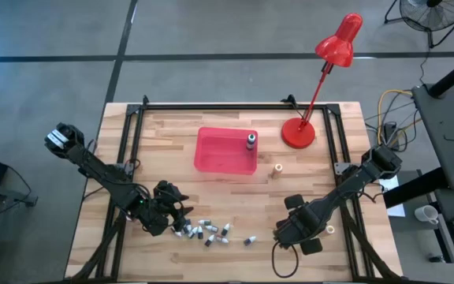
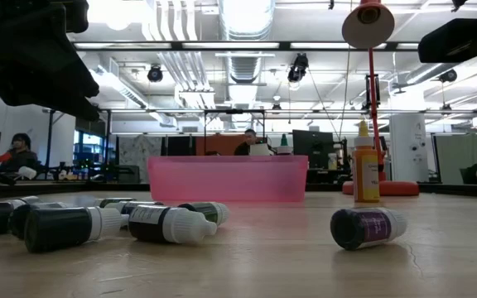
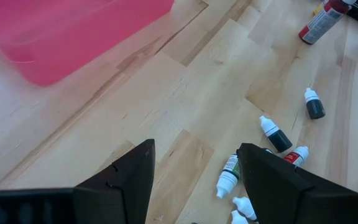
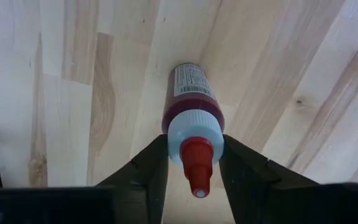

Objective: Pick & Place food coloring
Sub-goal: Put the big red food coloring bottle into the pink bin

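Several small food coloring bottles (image 1: 203,230) lie scattered on the wood table near its near edge, and they also show close up in the low view (image 2: 171,223). A purple one (image 2: 367,228) lies apart on its side. My left gripper (image 1: 180,211) hovers open just left of the cluster, with bottles (image 3: 275,134) beside its finger. My right gripper (image 1: 284,230) is right of the cluster and is shut on a red food coloring bottle (image 4: 188,102). One bottle (image 1: 251,141) stands in the red tray (image 1: 203,150). A yellow bottle (image 1: 277,168) stands upright on the table. My right gripper pinches the red bottle at its white collar (image 4: 194,127), just below the red nozzle, with one finger on each side. The fingers lie along the bottle, whose nozzle points back toward the wrist. Its base slants away toward the table; whether the base rests there I cannot tell.
A red desk lamp's base (image 1: 298,132) stands near the far right corner, just right of the tray. Bare wood (image 1: 235,197) lies between the tray and the bottle cluster. A black frame (image 1: 211,106) runs along the table's far edge. People sit in the room beyond.
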{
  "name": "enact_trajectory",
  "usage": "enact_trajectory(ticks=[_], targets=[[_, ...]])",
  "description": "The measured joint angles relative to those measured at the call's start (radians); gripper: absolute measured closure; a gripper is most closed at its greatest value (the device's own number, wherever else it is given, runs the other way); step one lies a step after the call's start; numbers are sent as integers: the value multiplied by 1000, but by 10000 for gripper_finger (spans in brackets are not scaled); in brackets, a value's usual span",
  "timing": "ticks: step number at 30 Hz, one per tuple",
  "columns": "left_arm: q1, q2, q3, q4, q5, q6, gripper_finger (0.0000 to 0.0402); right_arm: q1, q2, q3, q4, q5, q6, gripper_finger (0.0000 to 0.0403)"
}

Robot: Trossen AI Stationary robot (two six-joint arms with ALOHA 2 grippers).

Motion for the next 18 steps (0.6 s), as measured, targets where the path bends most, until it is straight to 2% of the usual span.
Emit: enact_trajectory(ticks=[4, 9, 12, 18], targets=[[0, 0, 0, 0, 0, 0, 199, 0, 0, 13, 1, 9, 12, 292], [1, 0, 0, 2, 0, 0, 199, -24, 0, 74, -18, 81, 89, 293], [1, 0, 0, 2, 0, 0, 200, -84, 0, 136, -60, 95, 153, 294], [1, 0, 0, 2, 0, -1, 200, -260, 0, 315, -144, 222, 256, 295]])
